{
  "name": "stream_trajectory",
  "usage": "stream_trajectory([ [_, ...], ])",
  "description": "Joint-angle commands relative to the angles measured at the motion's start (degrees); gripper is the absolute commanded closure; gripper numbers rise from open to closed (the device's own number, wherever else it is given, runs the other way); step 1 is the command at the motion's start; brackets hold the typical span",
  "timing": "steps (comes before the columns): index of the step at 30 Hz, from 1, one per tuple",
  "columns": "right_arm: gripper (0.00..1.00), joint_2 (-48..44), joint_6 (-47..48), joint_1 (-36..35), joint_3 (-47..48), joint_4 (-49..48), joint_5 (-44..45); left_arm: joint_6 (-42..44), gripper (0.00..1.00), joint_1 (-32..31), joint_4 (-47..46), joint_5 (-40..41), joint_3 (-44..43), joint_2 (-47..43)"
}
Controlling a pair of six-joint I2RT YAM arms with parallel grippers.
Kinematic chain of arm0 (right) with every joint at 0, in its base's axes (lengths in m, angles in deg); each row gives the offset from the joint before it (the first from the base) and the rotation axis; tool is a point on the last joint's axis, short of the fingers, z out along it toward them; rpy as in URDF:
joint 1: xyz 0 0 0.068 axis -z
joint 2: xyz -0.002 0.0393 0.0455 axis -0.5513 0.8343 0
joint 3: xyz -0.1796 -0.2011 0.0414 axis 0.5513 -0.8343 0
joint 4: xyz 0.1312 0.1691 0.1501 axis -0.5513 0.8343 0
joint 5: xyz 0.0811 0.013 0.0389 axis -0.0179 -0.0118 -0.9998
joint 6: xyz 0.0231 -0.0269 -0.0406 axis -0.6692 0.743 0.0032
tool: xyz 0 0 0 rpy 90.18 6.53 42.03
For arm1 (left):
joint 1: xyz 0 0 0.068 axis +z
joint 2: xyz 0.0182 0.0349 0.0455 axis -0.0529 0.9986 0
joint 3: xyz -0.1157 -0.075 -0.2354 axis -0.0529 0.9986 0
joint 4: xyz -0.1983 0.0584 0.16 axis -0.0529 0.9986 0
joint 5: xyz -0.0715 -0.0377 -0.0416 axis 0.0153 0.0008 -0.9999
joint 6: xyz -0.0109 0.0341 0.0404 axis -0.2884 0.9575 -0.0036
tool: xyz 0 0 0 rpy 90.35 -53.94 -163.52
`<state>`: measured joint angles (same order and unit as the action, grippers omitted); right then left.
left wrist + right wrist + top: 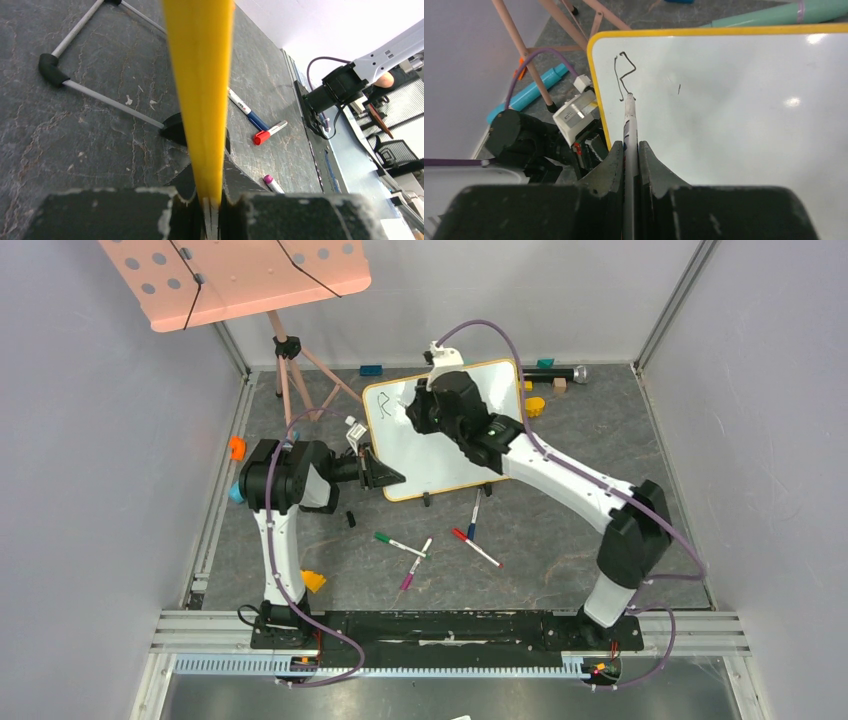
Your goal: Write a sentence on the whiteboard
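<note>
A: Whiteboard [430,455]: where is it, and which way does it face?
B: Middle of the table [560,530], toward its far edge. It is propped tilted on black clip feet, with the glossy white face toward your arms. Long axis runs left to right, left end swung slightly nearer. Orange-yellow rim, rounded corners.
A: Sentence [624,75]?
B: One thin, dark, angular squiggle like an R, at the board's far-left corner, and a short separate tick to its right.
A: Fingers?
B: Your left gripper [212,212] is clamped on the rim of the left edge, close to the near-left corner. Your right gripper [630,167] is pinched on a marker [629,125]. The marker's long axis points at the far-left corner, and its tip is held off the board, near the squiggle.
</note>
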<state>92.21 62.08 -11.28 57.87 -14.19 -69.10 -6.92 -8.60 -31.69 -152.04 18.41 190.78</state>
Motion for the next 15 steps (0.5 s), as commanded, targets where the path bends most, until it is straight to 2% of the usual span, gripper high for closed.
stream_trajectory([
  [1, 1.00, -8.2, 1.0, 0.3, -3.9, -3.6, 0.9, 0.5, 0.98, -2.1, -3.5, -5.4, -2.2, 1.7],
  [9, 1.00, -18.4, 0.6, 0.3, -14.8, -4.2, 3.9, -0.2, 0.98, -3.8, -3.5, -7.1, -2.2, 2.4],
  [15, 1.00, -23.4, -0.7, 0.3, -21.7, -4.5, 4.1, -2.1, 0.98, -3.8, -3.5, -4.8, -2.3, 3.5],
])
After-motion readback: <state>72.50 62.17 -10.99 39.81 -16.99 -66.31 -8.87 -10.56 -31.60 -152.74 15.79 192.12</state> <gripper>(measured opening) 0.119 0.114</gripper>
